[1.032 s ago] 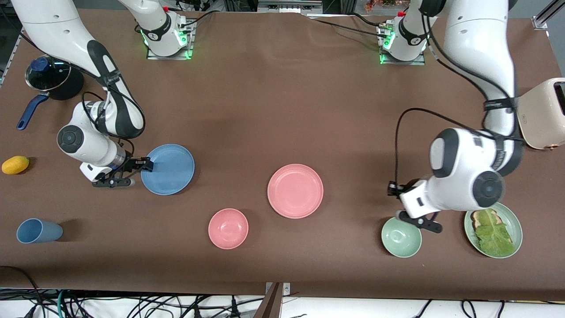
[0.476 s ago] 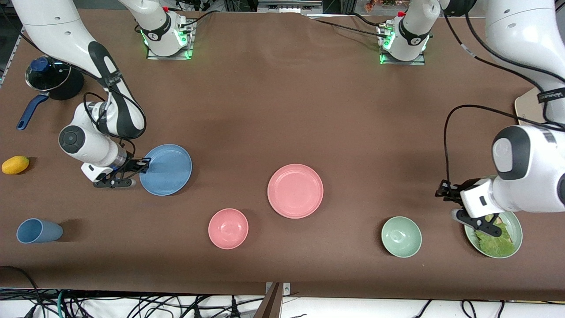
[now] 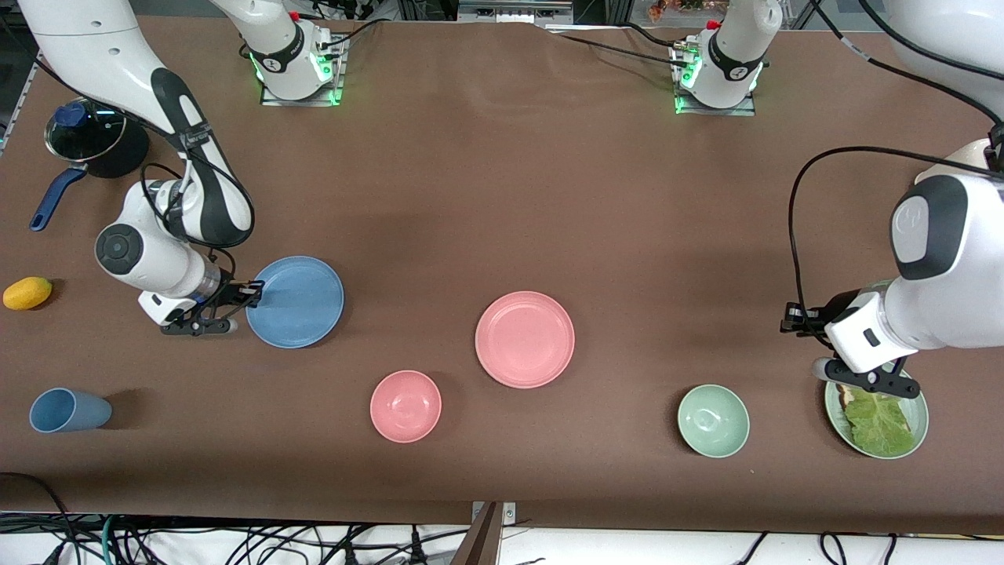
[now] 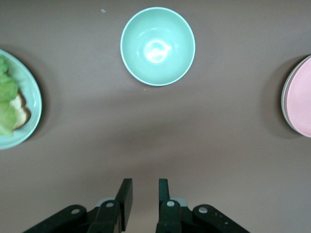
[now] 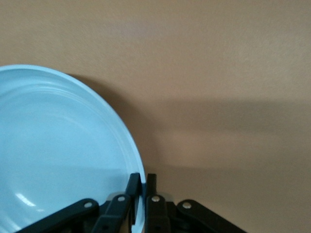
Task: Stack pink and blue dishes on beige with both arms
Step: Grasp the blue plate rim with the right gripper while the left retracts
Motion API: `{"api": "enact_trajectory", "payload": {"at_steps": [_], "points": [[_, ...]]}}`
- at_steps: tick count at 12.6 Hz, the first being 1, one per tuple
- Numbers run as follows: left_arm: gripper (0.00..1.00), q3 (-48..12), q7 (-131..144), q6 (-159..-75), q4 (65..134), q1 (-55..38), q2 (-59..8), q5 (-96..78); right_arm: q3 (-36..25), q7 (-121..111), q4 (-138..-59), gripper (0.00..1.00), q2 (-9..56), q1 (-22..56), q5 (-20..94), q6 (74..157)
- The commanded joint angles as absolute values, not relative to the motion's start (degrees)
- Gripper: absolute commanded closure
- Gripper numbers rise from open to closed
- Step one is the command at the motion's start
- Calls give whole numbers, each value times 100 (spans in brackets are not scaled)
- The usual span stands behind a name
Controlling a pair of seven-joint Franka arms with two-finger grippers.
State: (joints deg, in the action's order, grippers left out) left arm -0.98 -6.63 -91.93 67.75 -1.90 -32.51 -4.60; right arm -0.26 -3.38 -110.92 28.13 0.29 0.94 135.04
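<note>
The right gripper (image 3: 252, 295) sits low at the edge of the blue plate (image 3: 296, 301), toward the right arm's end of the table, and its two fingers (image 5: 132, 187) are pinched together on the plate's rim, one on each face of it, as the right wrist view shows plainly. Whether the plate has left the tabletop at all is hard to judge; in the front view it may be tipped slightly. The pink plate (image 3: 525, 339) lies flat near the middle of the table, well apart from both grippers, and the small pink bowl (image 3: 405, 406) rests nearer to the front camera than it, toward the right arm's end. No beige plate can be made out, though the pink plate's edge in the left wrist view seems to show a pale layer under it. The left gripper (image 4: 144, 193) hangs above bare table between the green bowl (image 3: 713, 421) and the green plate (image 3: 917, 420) carrying lettuce (image 3: 880, 423); its fingers stand slightly parted with nothing between them. Toward the right arm's end also sit a blue cup (image 3: 68, 410) on its side, a yellow lemon (image 3: 27, 293) and a dark pot (image 3: 96, 139) with a blue handle.
</note>
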Motion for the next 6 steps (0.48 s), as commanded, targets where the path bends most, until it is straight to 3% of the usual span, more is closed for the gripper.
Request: {"api": "enact_trajectory", "payload": {"at_steps": [1, 3, 4, 6], "points": [[70, -228, -352, -9001, 7049, -70, -2805, -247, 149, -422, -10155, 100, 2689, -9, 149, 12353], [60, -220, -343, -8877, 7145, -53, -2515, -229, 219, -396, -9443, 100, 2689, 79, 141, 11649], [49, -220, -317, -8833, 7259, -53, -2357, -229, 237, -361, -9013, 100, 2759, 218, 149, 11219], [12, -185, -168, -8684, 7557, -35, -2049, -237, 229, -343, -8440, 100, 2935, 474, 149, 10715]]}}
